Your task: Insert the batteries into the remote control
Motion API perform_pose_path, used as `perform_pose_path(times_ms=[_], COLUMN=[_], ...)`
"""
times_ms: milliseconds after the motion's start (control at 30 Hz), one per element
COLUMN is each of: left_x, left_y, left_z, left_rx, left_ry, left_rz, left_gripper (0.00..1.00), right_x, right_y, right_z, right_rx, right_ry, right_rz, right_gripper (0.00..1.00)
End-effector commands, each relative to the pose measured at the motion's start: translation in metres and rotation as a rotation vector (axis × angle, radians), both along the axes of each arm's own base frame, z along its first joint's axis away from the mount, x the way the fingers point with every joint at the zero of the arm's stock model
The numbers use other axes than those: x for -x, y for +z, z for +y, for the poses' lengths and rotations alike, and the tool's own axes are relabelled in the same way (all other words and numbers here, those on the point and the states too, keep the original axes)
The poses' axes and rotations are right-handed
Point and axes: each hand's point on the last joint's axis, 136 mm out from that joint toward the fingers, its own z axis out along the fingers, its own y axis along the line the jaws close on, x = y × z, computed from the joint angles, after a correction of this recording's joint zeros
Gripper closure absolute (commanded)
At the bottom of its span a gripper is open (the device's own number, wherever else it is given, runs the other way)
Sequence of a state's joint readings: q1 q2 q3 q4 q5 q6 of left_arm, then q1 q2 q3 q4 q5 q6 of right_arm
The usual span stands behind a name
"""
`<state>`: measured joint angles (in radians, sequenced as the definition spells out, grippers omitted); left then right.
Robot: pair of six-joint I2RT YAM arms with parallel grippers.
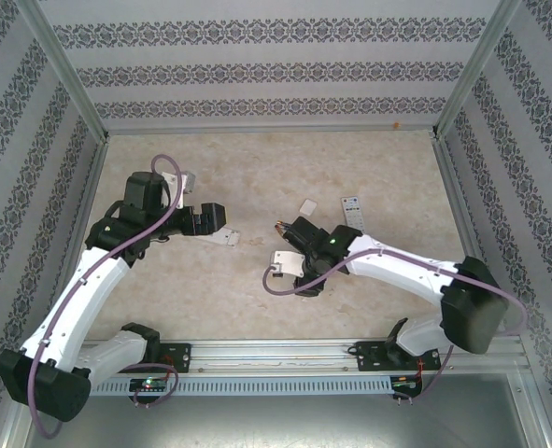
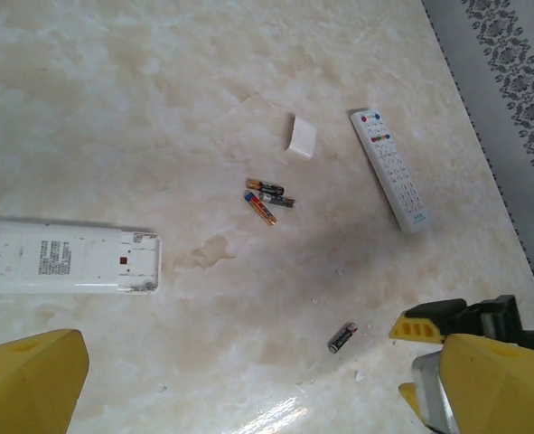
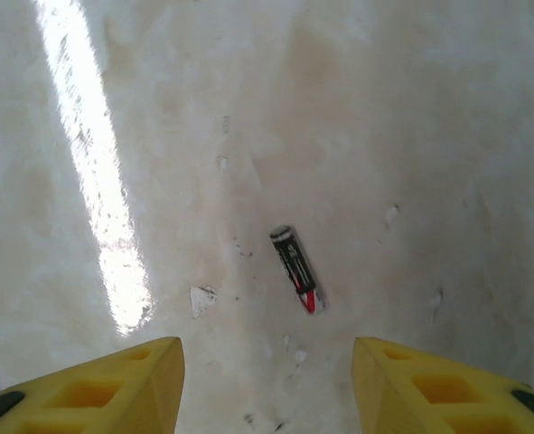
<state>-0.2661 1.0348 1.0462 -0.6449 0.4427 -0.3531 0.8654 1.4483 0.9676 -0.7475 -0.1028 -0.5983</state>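
Observation:
The remote control (image 2: 390, 169), long, slim and white, lies buttons-up on the table at the far right, also in the top view (image 1: 351, 210). Three batteries (image 2: 268, 197) lie in a cluster left of it. A single battery (image 2: 341, 336) lies apart and nearer. My right gripper (image 3: 267, 389) stands open just behind this battery (image 3: 295, 268), which lies on the table ahead of the yellow fingers and touches neither. My left gripper (image 2: 262, 366) is wide open above the table with nothing in it. In the top view the left gripper (image 1: 221, 231) and right gripper (image 1: 292, 235) face each other mid-table.
A longer, wider white remote (image 2: 68, 258) lies back-up at the left with its battery bay uncovered. A small white cover (image 2: 301, 137) rests near the slim remote. Patterned walls (image 1: 500, 140) close in the table on three sides.

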Motion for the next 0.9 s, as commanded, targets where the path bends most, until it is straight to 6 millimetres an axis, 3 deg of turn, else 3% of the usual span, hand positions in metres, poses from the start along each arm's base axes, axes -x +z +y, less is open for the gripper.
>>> perform_pose_path(times_ms=[0, 300, 733, 867], left_x=[0.001, 0.016, 0.010, 0.005], left_y=[-0.015, -0.042, -0.055, -0.062], left_z=[0.005, 0.007, 0.012, 0.017], left_rx=[-0.016, -0.045, -0.050, -0.075], left_ry=[0.029, 0.012, 0.074, 0.110], left_rz=[0.073, 0.180, 0.236, 0.277], left_gripper=[0.00, 0.00, 0.00, 0.00], right_x=[0.005, -0.013, -0.020, -0.019], right_y=[-0.021, -0.047, -0.068, -0.069], right_z=[0.002, -0.008, 0.002, 0.002], right_rx=[0.007, 0.048, 0.059, 0.069], right_ry=[0.200, 0.218, 0.241, 0.247], right_rz=[0.014, 0.016, 0.038, 0.045], right_gripper=[0.50, 0.55, 0.70, 0.78])
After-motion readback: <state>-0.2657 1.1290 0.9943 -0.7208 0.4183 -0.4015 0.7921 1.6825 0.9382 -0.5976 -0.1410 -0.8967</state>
